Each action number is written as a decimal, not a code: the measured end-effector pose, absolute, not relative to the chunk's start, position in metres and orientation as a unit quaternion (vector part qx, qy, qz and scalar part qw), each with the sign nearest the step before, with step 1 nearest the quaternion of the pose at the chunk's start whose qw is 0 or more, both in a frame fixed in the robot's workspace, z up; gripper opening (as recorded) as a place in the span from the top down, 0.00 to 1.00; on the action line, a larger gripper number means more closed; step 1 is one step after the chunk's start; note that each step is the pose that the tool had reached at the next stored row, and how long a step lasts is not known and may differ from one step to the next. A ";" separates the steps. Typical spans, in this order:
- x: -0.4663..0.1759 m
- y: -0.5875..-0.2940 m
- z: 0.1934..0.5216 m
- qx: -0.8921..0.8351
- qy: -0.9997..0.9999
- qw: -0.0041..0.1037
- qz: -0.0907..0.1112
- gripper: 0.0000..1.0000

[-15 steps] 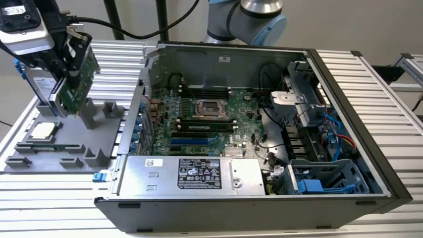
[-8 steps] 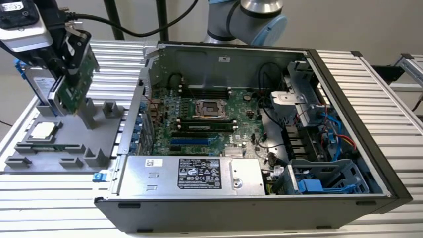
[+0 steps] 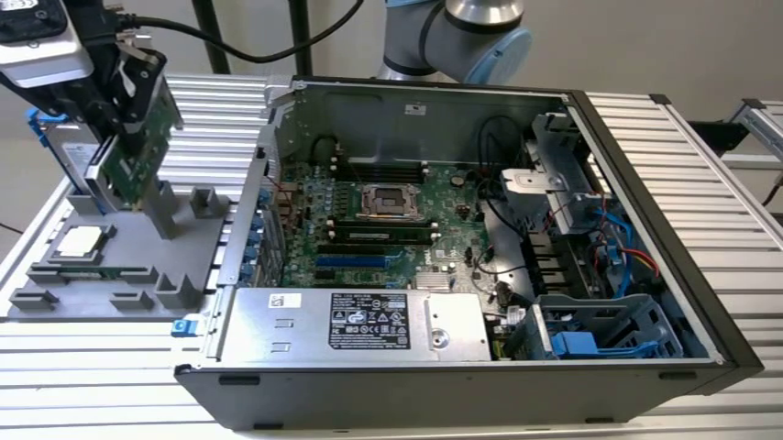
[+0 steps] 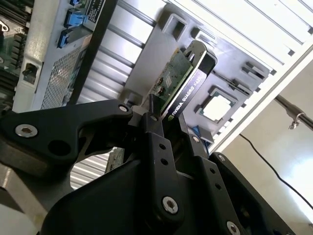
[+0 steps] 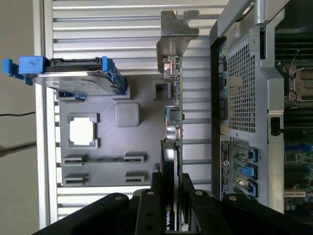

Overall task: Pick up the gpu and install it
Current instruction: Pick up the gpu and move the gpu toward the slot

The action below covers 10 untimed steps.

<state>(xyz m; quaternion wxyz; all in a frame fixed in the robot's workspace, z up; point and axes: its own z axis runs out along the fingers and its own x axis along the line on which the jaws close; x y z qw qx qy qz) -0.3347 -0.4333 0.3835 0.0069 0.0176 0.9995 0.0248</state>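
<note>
Ribbed aluminium table carries a grey holder at the exterior view's left and an open computer case across the middle and right, its motherboard facing up.

The gpu stands on edge over the far part of the holder. It is a thin flat card, green board on one face and black with white lettering on the other. A silver metal bracket sits at one end. The black fingers are closed on the card's two faces around the middle of its length, as both wrist views together show. Whether the card's lower end is clear of the holder cannot be told.

Left of the card in the exterior view, a hard drive in a blue frame stands in the holder, and a processor chip lies in a square pocket.

A strip of bare table separates the holder from the case's perforated rear wall, and the card runs parallel to that wall, near it but apart.
</note>
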 end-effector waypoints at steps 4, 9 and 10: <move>-0.335 -0.433 0.386 0.018 1.000 0.007 0.025 1.00; -0.335 -0.433 0.390 0.018 1.000 0.007 0.025 1.00; -0.335 -0.433 0.391 0.018 1.000 0.007 0.025 1.00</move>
